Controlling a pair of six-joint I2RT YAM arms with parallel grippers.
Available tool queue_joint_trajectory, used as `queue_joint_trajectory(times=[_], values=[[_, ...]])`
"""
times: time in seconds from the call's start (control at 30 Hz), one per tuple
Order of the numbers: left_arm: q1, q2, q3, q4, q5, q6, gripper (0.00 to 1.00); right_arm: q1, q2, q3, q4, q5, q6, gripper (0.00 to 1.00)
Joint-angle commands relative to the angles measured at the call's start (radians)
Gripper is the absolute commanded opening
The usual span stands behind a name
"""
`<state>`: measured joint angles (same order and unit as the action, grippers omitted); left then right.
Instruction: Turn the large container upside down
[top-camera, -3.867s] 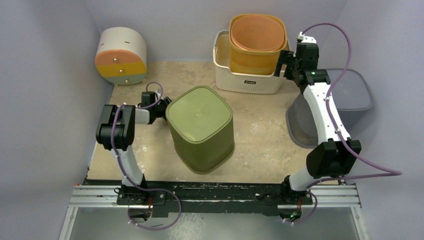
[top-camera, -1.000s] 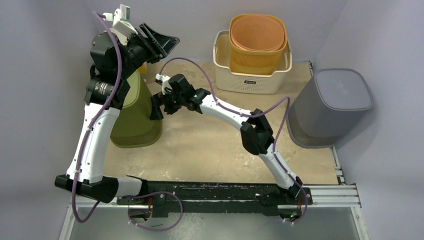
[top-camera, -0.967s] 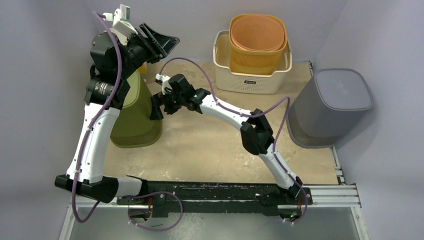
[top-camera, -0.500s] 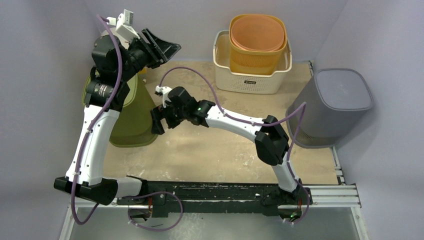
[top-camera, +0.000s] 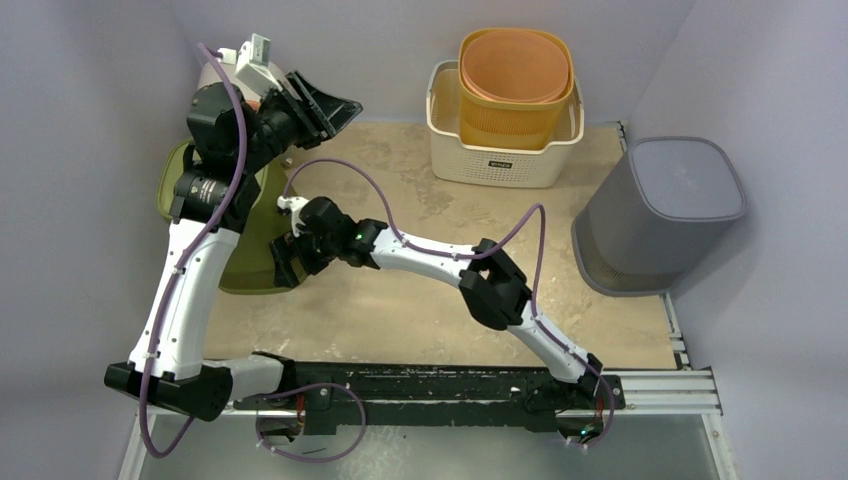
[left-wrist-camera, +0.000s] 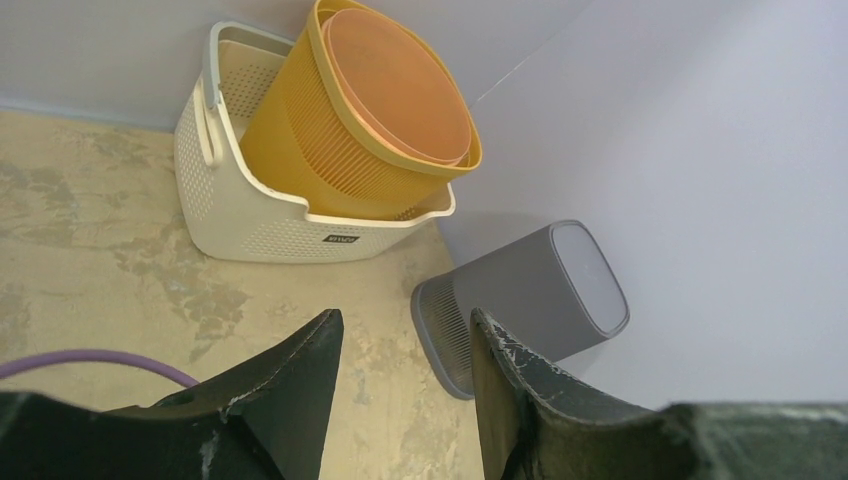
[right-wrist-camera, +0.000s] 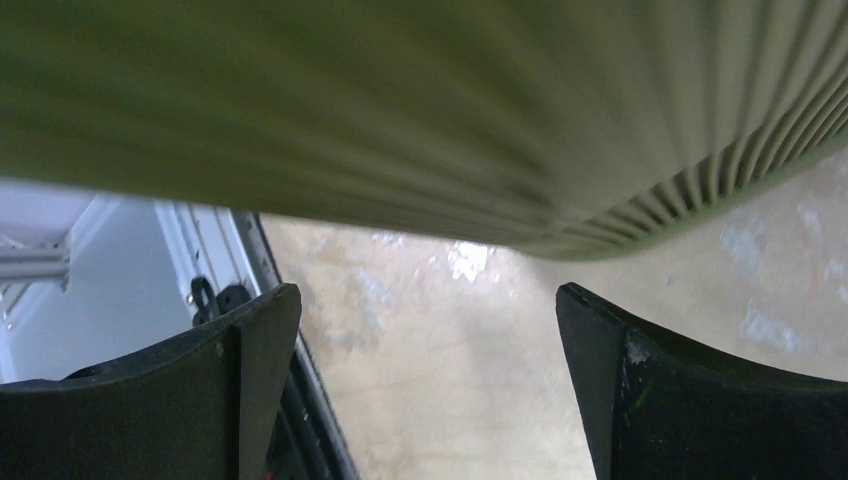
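So the olive green container (top-camera: 255, 245) sits over at about 9 o'clock on the surface (top-camera: 420, 310), close to the left wall. The left arm crosses right over the middle of it, so I can't tell exactly how far it leans, if it leans at all, or which way its closed end points. The right gripper (top-camera: 285, 262) reaches all the way across and is parked at the container's rim on the 4 o'clock side. In the right wrist view the fingers (right-wrist-camera: 240, 370) are spread wide apart with only bare surface between them. The ribbed green wall (right-wrist-camera: 400, 100) hangs just above them, blurry and very close, and I honestly can't tell if anything is touching it. I can't tell either whether the rim edge on that side rests on the surface. The left gripper (top-camera: 335, 112) is up high at about 11 o'clock, aimed toward 3 o'clock. Its fingers (left-wrist-camera: 300, 390) are apart too, holding nothing. Past them its wrist camera sees the white basket (left-wrist-camera: 240, 215) at 12 o'clock, which holds a yellow basket (top-camera: 500, 125) with an orange tub (top-camera: 515, 60) nested inside. A grey bin (top-camera: 650, 210) stands bottom-up at 3 o'clock, well apart from both arms.
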<state>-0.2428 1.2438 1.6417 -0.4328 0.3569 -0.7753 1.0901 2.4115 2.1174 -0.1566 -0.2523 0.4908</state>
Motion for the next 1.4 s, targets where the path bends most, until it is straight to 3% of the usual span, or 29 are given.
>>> queue_joint_trajectory(times=[0.0,0.2,0.6,0.93,1.03,1.2,1.37], values=[[-0.004,-0.062,-0.047,0.049,0.023,-0.015,0.48,-0.008,0.034,0.117,0.202,-0.03,-0.044,1.0],[-0.004,-0.093,-0.153,0.001,0.011,0.036,0.48,-0.017,0.059,0.174,0.24,-0.013,-0.066,1.0],[-0.004,-0.138,-0.346,-0.137,-0.133,0.142,0.46,-0.07,-0.468,-0.583,0.152,0.333,0.056,1.0],[-0.004,-0.057,-0.416,-0.048,-0.302,0.153,0.43,-0.088,-0.771,-0.947,0.047,0.43,0.177,1.0],[-0.004,-0.012,-0.411,0.017,-0.305,0.14,0.42,-0.088,-0.821,-0.988,0.009,0.471,0.192,1.0],[-0.004,0.058,-0.403,-0.024,-0.392,0.185,0.4,-0.097,-0.869,-0.948,-0.146,0.585,0.211,1.0],[0.009,0.081,-0.473,-0.041,-0.503,0.259,0.37,-0.198,-1.002,-0.933,-0.2,0.617,0.209,1.0]])
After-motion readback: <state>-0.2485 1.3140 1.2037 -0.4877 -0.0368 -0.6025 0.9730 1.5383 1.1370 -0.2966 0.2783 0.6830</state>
